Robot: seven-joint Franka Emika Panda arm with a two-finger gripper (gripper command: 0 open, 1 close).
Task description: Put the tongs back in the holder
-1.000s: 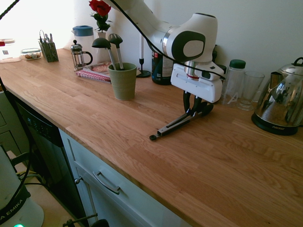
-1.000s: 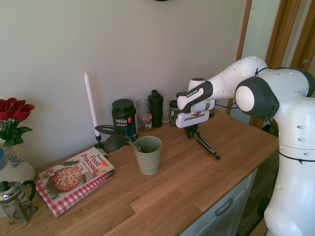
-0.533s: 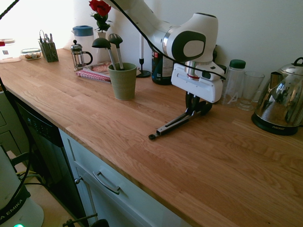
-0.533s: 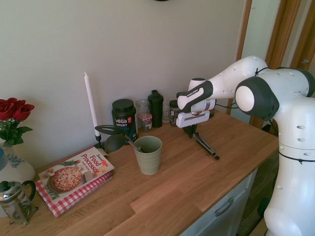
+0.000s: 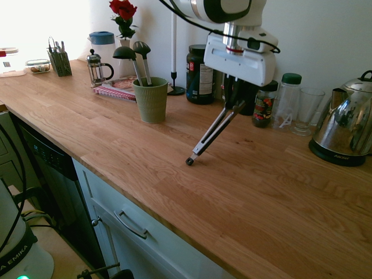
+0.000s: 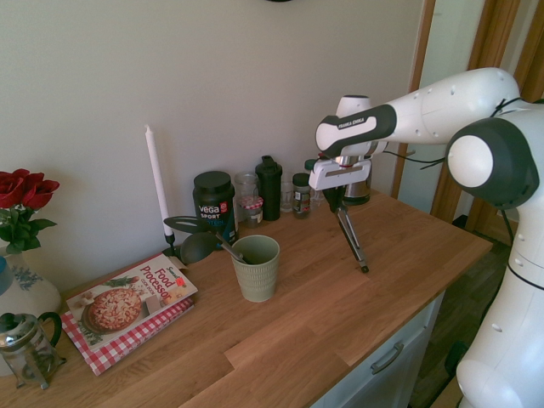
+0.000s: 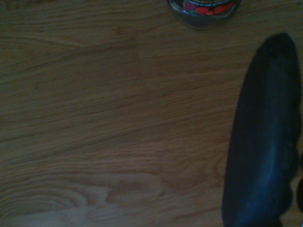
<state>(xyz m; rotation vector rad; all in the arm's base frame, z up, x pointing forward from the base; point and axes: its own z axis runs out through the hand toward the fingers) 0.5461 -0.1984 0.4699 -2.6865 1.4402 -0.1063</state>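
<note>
Gripper (image 5: pixel 235 103) pointing straight down above the wooden counter (image 5: pixel 244 192), fingers clamped tight on the black head end of the tongs (image 5: pixel 210 135). Tongs hanging at a slant from that grip, silver arms running down and toward the near left in the first exterior view, small black end (image 5: pixel 189 161) at or just above the wood; contact there impossible to settle. Same grip seen from the other side in the second exterior view: gripper (image 6: pixel 333 201) above, tongs (image 6: pixel 350 240) slanting down to an end near the counter's front edge. Dark blurred shape (image 7: pixel 262 137) rising from the lower edge of the wrist view, matching the black head held in the exterior views, over bare wood grain. Holder (image 5: pixel 150 99), sage-green and ribbed, standing upright on the counter well to the left of the tongs in the first exterior view, with two black-headed ladles (image 5: pixel 133 55) sticking up out of it. In the second exterior view, holder (image 6: pixel 257 267) left of the tongs and apart from them, a cookbook (image 6: pixel 132 303) on a red checked cloth further left. Along the far wall, a dark tub (image 5: pixel 200 75), a white candle (image 5: pixel 173 40), small jars (image 5: pixel 264 103), a drinking glass (image 5: pixel 308 110) and, at the right end, a shiny kettle (image 5: pixel 346 131). Roses (image 5: pixel 123 13), a French press (image 5: pixel 97 67) and a dark cutlery caddy (image 5: pixel 59 61) at the far left.
</note>
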